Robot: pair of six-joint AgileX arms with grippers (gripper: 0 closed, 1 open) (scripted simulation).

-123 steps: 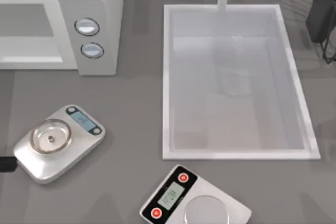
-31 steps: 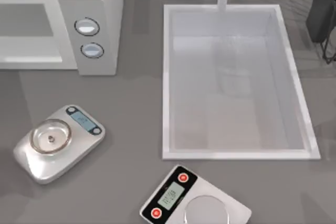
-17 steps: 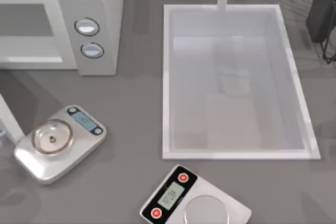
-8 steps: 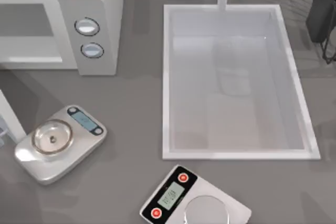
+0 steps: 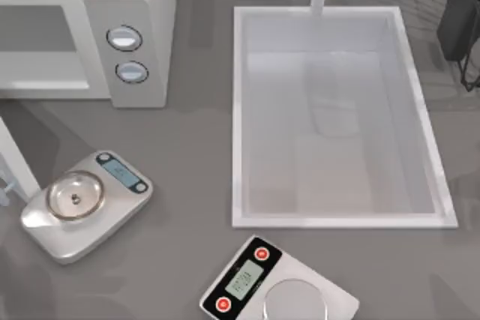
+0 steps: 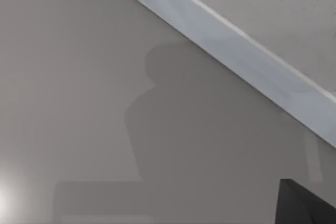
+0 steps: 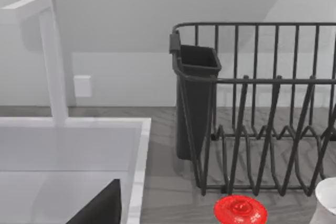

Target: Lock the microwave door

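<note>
The microwave [image 5: 131, 5] stands at the table's back left, white, with its grey dial panel [image 5: 127, 54] facing the front. Left of the dials, the front [image 5: 41, 43] shows a white frame around a grey inside. The microwave door [image 5: 16, 159] stands swung out at the top view's left edge, seen edge-on as a slanted white strip. Its lower end lies close beside the silver scales [image 5: 82, 204]. In the left wrist view a white strip [image 6: 231, 51] crosses a grey surface close up, with a dark part of my left gripper [image 6: 307, 205] at the corner.
A white sink [image 5: 337, 114] with a tap fills the middle and right. A second scales [image 5: 277, 286] lies at the front edge. A black dish rack [image 7: 262, 108] with a cutlery holder [image 5: 459, 13] stands at the back right; in the right wrist view a dark part of my right gripper [image 7: 100, 205] shows by the sink's edge, parked.
The door's white edge, absent from the top view two seconds ago, has come in at the left edge. It has swung a little farther toward the microwave. The scales beside it shifted slightly.
</note>
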